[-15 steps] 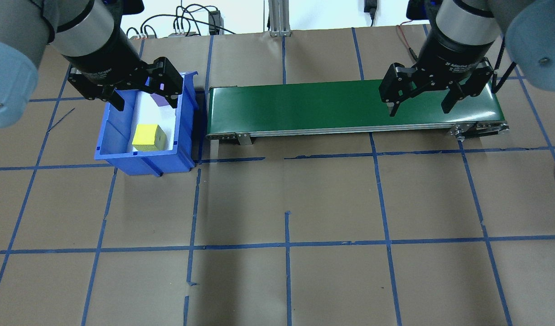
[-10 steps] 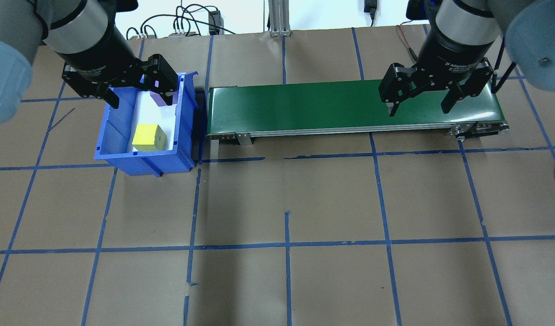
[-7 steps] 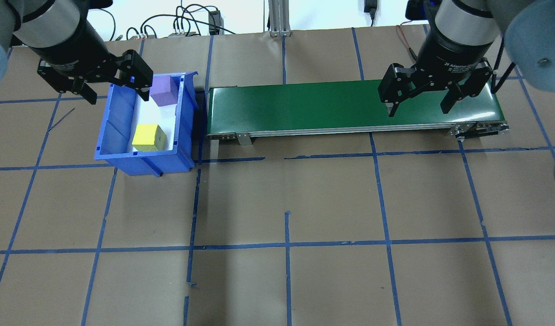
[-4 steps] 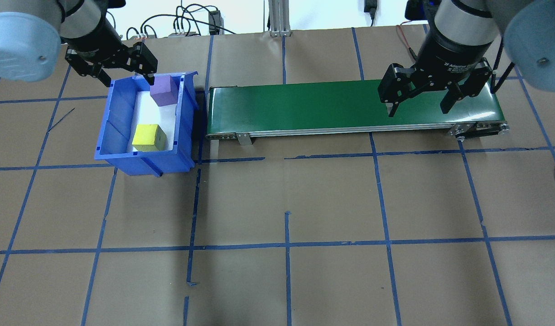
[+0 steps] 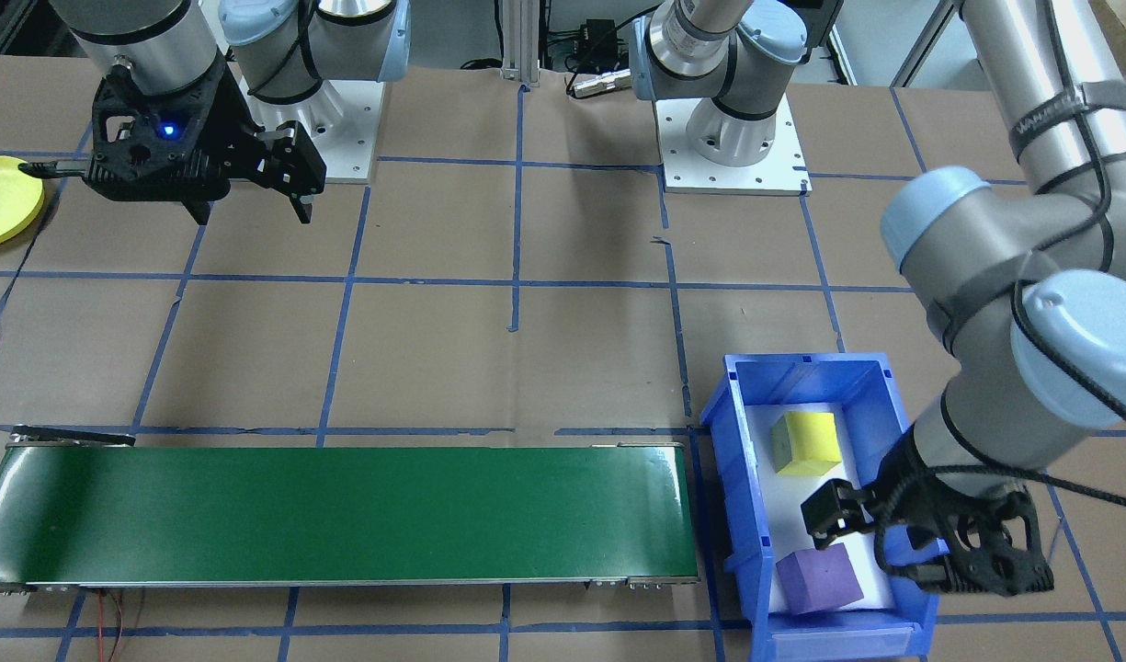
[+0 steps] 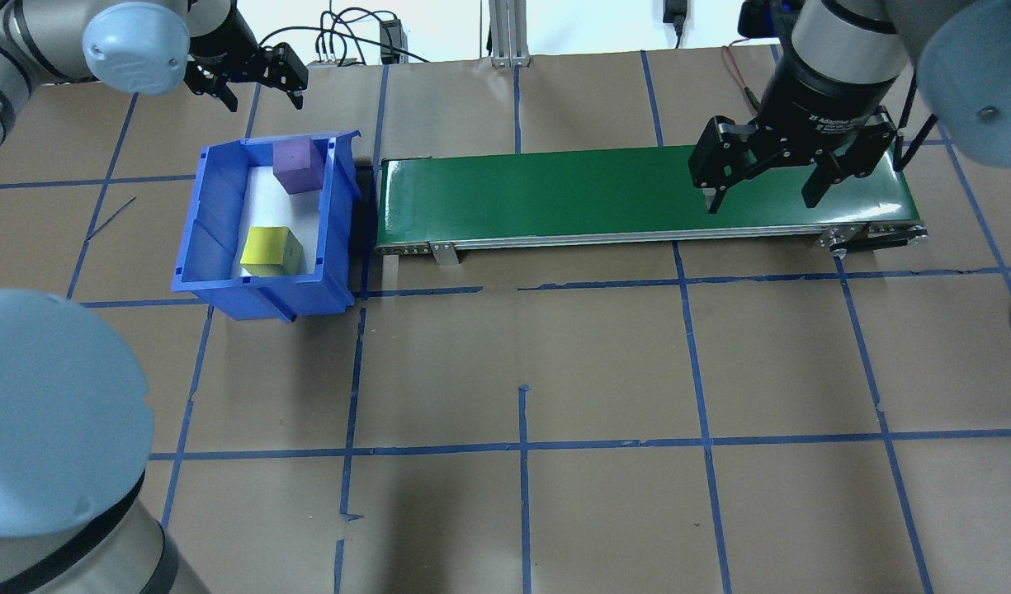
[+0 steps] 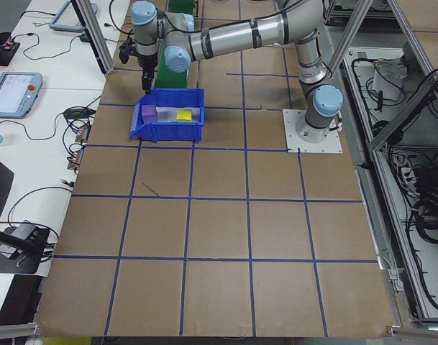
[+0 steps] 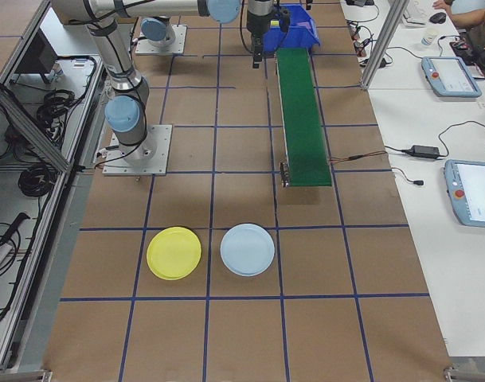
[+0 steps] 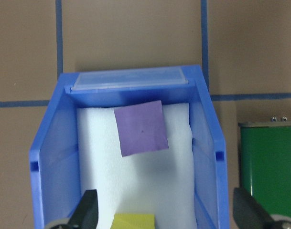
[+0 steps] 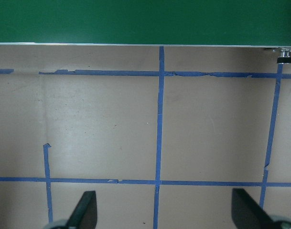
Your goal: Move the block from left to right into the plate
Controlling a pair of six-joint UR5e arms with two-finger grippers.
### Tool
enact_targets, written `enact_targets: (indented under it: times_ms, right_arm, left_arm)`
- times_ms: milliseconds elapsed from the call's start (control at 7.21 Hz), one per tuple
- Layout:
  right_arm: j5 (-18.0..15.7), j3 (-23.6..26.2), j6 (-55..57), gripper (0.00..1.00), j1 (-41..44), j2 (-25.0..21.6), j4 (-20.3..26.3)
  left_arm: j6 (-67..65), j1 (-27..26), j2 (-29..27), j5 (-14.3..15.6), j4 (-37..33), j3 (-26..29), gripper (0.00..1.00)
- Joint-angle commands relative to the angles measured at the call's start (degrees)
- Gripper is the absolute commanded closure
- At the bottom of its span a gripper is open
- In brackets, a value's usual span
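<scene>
Two blocks lie in the blue bin [image 6: 196, 223] at the table's left: a purple block [image 6: 298, 165] at the far end and a yellow block [image 6: 271, 250] nearer the robot. My left gripper [image 6: 253, 87] hangs open and empty, high over the bin's far end. The left wrist view looks down on the purple block [image 9: 141, 128], between the open fingers [image 9: 88, 210]. My right gripper [image 6: 761, 190] is open and empty above the bare table on my side of the green conveyor [image 6: 555, 194]. A yellow plate [image 8: 174, 252] and a light blue plate [image 8: 247, 249] lie on the table beyond the conveyor's right end.
The conveyor runs from just beside the bin to the right. The left arm's big elbow joint [image 6: 51, 412] fills the overhead view's lower left. Cables and a metal post [image 6: 505, 33] stand at the table's far edge.
My left gripper has come down and moved toward the table's far edge, uncovering the purple block, and the left elbow swung into the overhead view. It stayed open. The right arm has not moved.
</scene>
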Motion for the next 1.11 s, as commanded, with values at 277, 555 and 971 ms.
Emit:
enact_targets:
  times_ms: [277, 555, 971]
  right_arm:
    - [0.0, 0.0, 0.1, 0.0, 0.0, 0.1, 0.0]
    - [-0.1, 0.0, 0.0, 0.0, -0.1, 0.2, 0.0]
    - [-0.1, 0.0, -0.1, 0.0, -0.1, -0.2, 0.0]
  left_arm:
    - [0.7, 1.7, -9.4, -2.7, 4.8, 4.0, 0.0]
    - [0.2, 1.7, -9.8, -2.9, 4.9, 1.6, 0.0]
    - [0.2, 1.6, -9.8, -2.8, 4.1, -2.2, 0.0]
